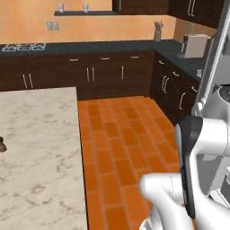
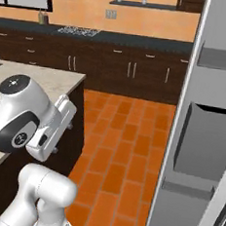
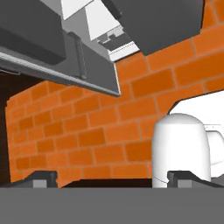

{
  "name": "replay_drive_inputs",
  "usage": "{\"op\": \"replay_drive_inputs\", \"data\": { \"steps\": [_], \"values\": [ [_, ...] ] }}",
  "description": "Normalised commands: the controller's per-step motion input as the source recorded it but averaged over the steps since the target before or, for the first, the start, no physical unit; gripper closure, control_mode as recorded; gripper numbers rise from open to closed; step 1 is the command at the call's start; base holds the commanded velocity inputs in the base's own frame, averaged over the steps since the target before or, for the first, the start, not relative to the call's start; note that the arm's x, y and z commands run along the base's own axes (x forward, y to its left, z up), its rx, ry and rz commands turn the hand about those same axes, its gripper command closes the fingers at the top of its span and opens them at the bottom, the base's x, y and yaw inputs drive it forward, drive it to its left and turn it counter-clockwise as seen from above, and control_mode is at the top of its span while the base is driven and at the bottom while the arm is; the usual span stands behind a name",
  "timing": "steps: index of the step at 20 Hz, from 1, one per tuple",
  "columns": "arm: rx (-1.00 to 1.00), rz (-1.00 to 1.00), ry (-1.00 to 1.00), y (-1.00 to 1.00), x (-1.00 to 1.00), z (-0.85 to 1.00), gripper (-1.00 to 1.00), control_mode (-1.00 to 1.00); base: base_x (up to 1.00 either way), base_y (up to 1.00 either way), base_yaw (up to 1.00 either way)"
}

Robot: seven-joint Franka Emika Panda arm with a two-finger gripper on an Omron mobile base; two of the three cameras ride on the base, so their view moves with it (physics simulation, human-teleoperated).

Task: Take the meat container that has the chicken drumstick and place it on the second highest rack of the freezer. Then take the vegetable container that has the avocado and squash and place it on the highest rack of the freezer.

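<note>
The freezer [image 2: 200,143] stands at the right with its grey door swung open, and dark grey door bins [image 2: 205,143] face me. Its long grey door edge runs up the right edge of the left base view. In the hand view my gripper [image 3: 113,179] points down at the orange tiled floor, open, its fingertips [image 3: 43,178] far apart with nothing between them. The grey underside of the freezer door [image 3: 65,52] hangs above the gripper, with a glimpse of white interior [image 3: 100,22] behind it. The meat container, the vegetable container and both racks are out of view.
A marble island counter [image 1: 40,148] lies to the left, with a small dark brown object [image 1: 2,144] at its edge. Dark cabinets and a dark countertop [image 1: 103,47] run along the back wall, and a white appliance [image 1: 194,45] stands in the right corner. Orange floor [image 1: 121,143] lies between island and freezer.
</note>
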Motion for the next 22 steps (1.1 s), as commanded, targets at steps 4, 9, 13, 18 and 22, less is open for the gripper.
{"op": "replay_drive_inputs", "data": {
  "steps": [4, 9, 13, 18, 22],
  "values": [
    [0.0, 0.0, 0.0, 0.0, 0.0, 0.0, -1.0, 1.0, 0.81, 0.0, 0.01],
    [0.0, 0.0, 0.0, 0.0, 0.0, 0.0, -1.0, 1.0, 0.99, 0.08, -0.05],
    [0.0, 0.0, 0.0, 0.0, 0.0, 0.0, -1.0, 1.0, 1.0, 0.13, -0.08],
    [0.0, 0.0, 0.0, 0.0, 0.0, 0.0, -1.0, 1.0, 1.0, 0.17, -0.16],
    [0.0, 0.0, 0.0, 0.0, 0.0, 0.0, -1.0, 1.0, 1.0, 0.07, -0.37]
  ]
}}
